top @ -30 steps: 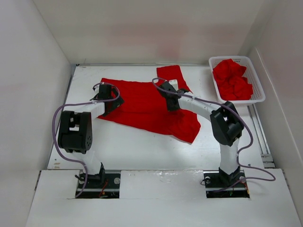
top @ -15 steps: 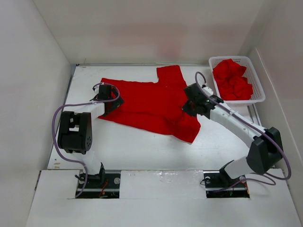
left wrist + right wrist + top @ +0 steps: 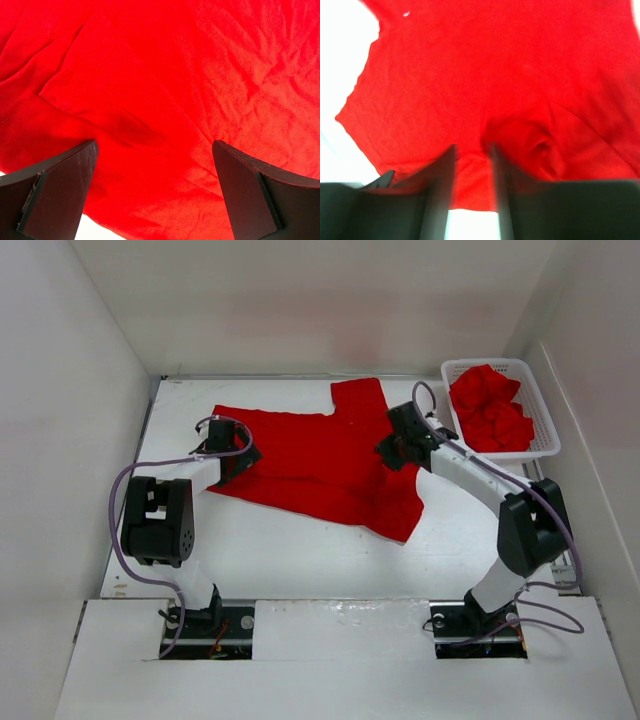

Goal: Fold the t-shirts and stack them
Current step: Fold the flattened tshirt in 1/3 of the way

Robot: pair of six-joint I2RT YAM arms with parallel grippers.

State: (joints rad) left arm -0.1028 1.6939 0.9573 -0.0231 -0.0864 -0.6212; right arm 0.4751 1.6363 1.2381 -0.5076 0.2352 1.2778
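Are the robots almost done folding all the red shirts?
Not nearly. No folded stack shows yet. One plain red cloth t-shirt lies spread on the white table, with the left claw open over its edge and the right claw at its other side. More crumpled red shirts wait in the white mesh basket.

No legible text, label, brand, number or sign in any view.
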